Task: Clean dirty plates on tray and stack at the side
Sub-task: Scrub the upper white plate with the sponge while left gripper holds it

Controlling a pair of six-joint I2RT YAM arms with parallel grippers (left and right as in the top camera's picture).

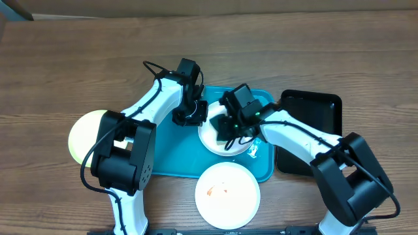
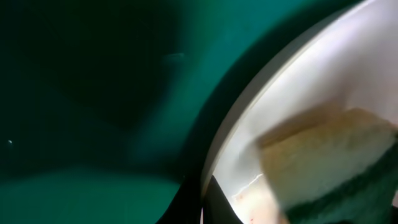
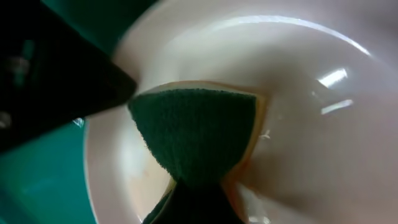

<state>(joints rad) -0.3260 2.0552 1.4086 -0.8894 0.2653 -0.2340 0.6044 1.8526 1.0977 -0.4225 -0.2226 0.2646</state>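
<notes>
Now R gripper (image 1: pixel 229 133) w/ sponge (image 3: pixel 198 135) on plate (image 1: pixel 210 141) in tray (image 1: pixel 173 160)

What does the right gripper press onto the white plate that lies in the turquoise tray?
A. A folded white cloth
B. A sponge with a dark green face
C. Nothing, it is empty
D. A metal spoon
B: in the right wrist view the right gripper is shut on a sponge whose dark green face shows, set against the inside of the white plate in the turquoise tray.
</notes>
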